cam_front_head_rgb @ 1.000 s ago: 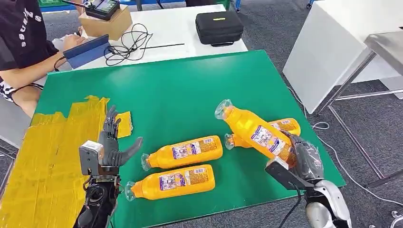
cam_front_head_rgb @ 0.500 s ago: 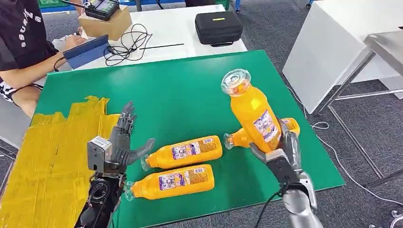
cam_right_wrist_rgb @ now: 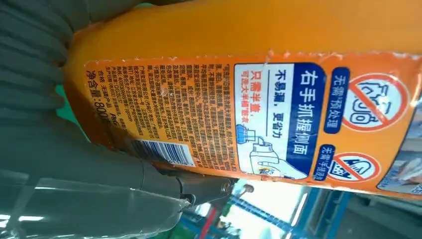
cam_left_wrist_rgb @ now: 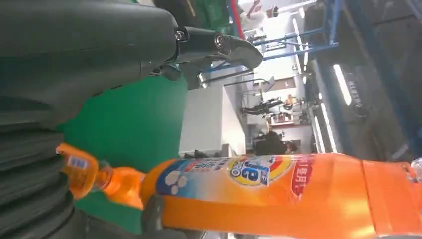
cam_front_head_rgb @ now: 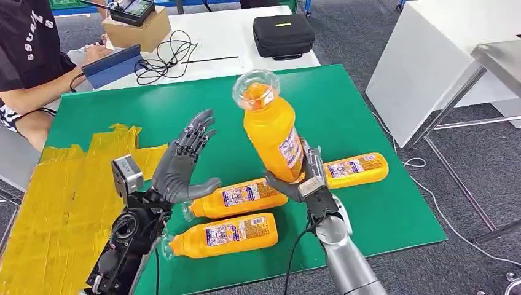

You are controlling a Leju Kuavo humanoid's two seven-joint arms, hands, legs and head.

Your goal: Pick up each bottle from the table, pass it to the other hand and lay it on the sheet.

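Orange bottle (cam_front_head_rgb: 273,132) in right hand (cam_front_head_rgb: 305,181); right wrist view reveals its barcode (cam_right_wrist_rgb: 159,151).

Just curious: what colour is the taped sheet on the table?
Yellow; the sheet shows best in the head view.

We see the held bottle (cam_front_head_rgb: 271,132) as glossy orange plastic with a clear cap and a printed film label, wrinkled at its edge. Green table cover (cam_front_head_rgb: 215,104) looks matt; yellow sheet (cam_front_head_rgb: 55,203) slightly shiny, creased. Left hand (cam_front_head_rgb: 181,166) matt dark plastic, right forearm (cam_front_head_rgb: 344,264) smooth silver metal.
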